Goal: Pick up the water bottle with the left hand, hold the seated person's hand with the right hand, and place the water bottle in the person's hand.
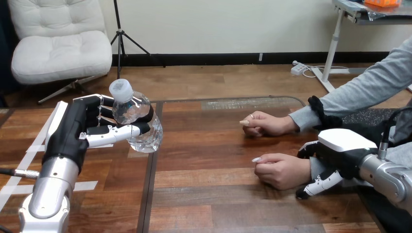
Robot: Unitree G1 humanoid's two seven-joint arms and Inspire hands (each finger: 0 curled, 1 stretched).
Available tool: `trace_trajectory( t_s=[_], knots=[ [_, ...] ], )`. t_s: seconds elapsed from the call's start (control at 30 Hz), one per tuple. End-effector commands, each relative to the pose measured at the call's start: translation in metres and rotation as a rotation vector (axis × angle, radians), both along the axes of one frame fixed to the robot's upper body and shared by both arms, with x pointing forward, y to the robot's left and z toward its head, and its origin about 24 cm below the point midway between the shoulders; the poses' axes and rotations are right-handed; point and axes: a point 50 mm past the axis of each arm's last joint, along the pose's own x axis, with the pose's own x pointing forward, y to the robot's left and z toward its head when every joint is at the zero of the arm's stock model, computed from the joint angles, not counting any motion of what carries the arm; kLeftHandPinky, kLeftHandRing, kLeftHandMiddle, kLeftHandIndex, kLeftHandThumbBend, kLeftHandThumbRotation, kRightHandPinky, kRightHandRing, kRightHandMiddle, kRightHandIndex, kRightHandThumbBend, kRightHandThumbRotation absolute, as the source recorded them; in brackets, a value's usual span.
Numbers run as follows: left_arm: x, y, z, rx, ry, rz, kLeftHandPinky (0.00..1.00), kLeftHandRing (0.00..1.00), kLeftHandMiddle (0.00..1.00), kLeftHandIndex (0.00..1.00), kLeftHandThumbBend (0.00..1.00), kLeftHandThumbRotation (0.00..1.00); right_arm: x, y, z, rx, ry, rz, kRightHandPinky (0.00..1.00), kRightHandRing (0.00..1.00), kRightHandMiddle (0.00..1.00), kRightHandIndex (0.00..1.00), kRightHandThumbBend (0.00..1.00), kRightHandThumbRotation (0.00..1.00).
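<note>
Beyond the wooden table we see a wood-plank floor running back to a plain cream wall, with a black baseboard along its foot. At the far left we find a white tufted chair on metal legs, and a black tripod stand just beside it. At the far right we see a white-legged desk, with a white power strip on the floor near its foot.

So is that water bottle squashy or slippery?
Probably squashy: the clear water bottle looks thin-walled, so the left hand curled round it could dent it. Smooth plastic may slip, as it's held tilted. Laid down, its round body would likely roll.
</note>
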Motion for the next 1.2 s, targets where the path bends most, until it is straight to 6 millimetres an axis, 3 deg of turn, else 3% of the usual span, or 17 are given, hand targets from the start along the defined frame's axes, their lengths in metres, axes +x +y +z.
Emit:
trace_trajectory(
  t_s=[0.0,0.27,0.7,1.17],
  knots=[
    [0.0052,-0.0034,0.0298,0.003,-0.126,-0.023,0.3,0.37,0.42,0.44,0.67,0.0,0.0086,0.0155,0.0021,-0.027,0.008,0.052,0.83,0.83,0.84,0.81,1.0,0.53],
    [0.0043,-0.0034,0.0297,-0.001,-0.127,-0.024,0.31,0.37,0.42,0.43,0.67,0.0,0.0091,0.0181,0.0008,-0.063,0.023,0.079,0.83,0.83,0.84,0.82,1.0,0.6],
    [0.0022,-0.0024,0.0314,0.009,-0.141,-0.025,0.31,0.37,0.42,0.44,0.67,0.0,0.0115,0.0207,-0.0005,-0.07,0.049,0.057,0.79,0.83,0.84,0.82,1.0,0.62],
    [0.0012,-0.0001,0.0321,0.002,-0.147,-0.022,0.31,0.37,0.41,0.44,0.67,0.0,0.0143,0.0201,0.0006,-0.028,0.103,-0.005,0.67,0.81,0.82,0.81,0.99,0.48]
  ],
)
